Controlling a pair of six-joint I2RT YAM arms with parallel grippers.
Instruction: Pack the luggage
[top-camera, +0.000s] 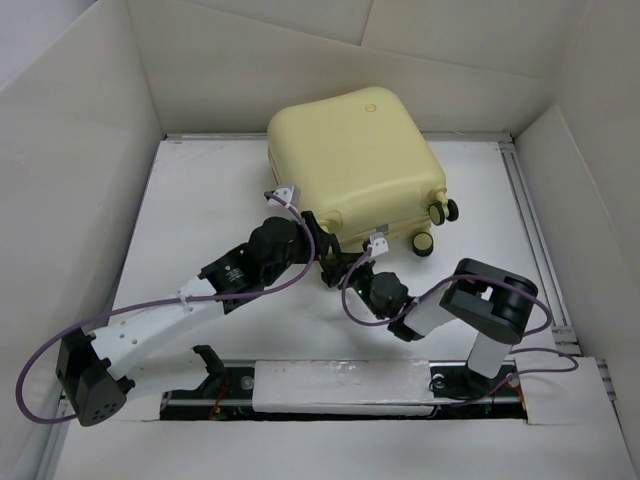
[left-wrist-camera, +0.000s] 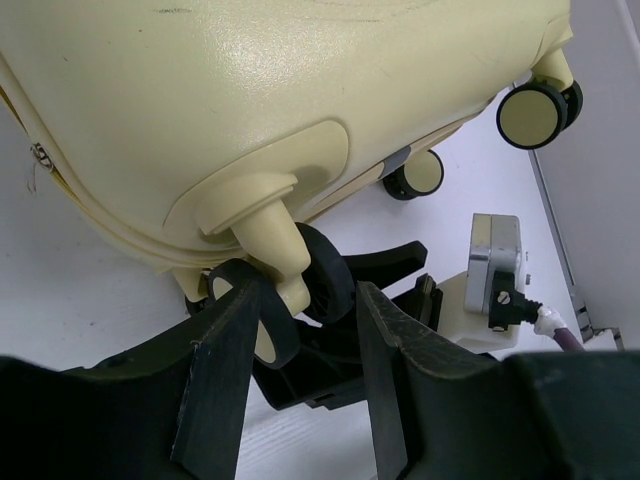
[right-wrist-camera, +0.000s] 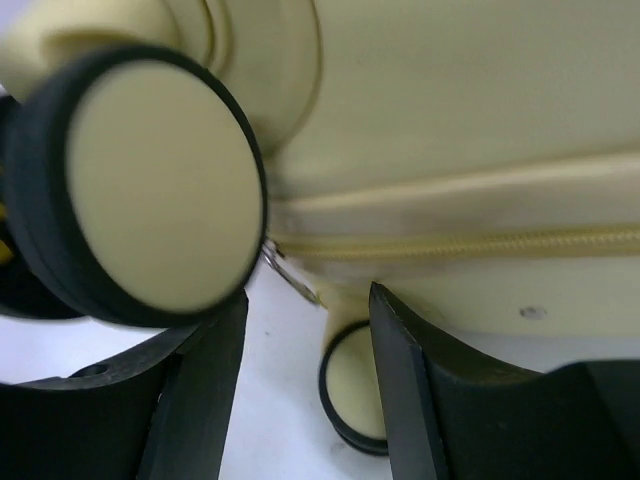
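Observation:
The luggage (top-camera: 350, 160), a pale yellow hard-shell suitcase, lies shut and flat at the back middle of the white table, with its caster wheels (top-camera: 440, 211) facing right and near. My left gripper (top-camera: 318, 240) is open at its near wheel corner. In the left wrist view the left gripper (left-wrist-camera: 305, 300) straddles a cream-and-black caster (left-wrist-camera: 320, 275) under the shell (left-wrist-camera: 250, 90). My right gripper (top-camera: 342, 270) is open just beside it. In the right wrist view the right gripper (right-wrist-camera: 308, 300) faces the zipper seam (right-wrist-camera: 460, 243), with a metal zipper pull (right-wrist-camera: 292, 277) between its fingers and a large wheel (right-wrist-camera: 150, 190) at left.
White cardboard walls (top-camera: 90, 150) enclose the table on the left, back and right. A metal rail (top-camera: 530, 230) runs along the right edge and another along the near edge (top-camera: 330, 385). Purple cables (top-camera: 60, 345) loop beside both arms. The two grippers are close together.

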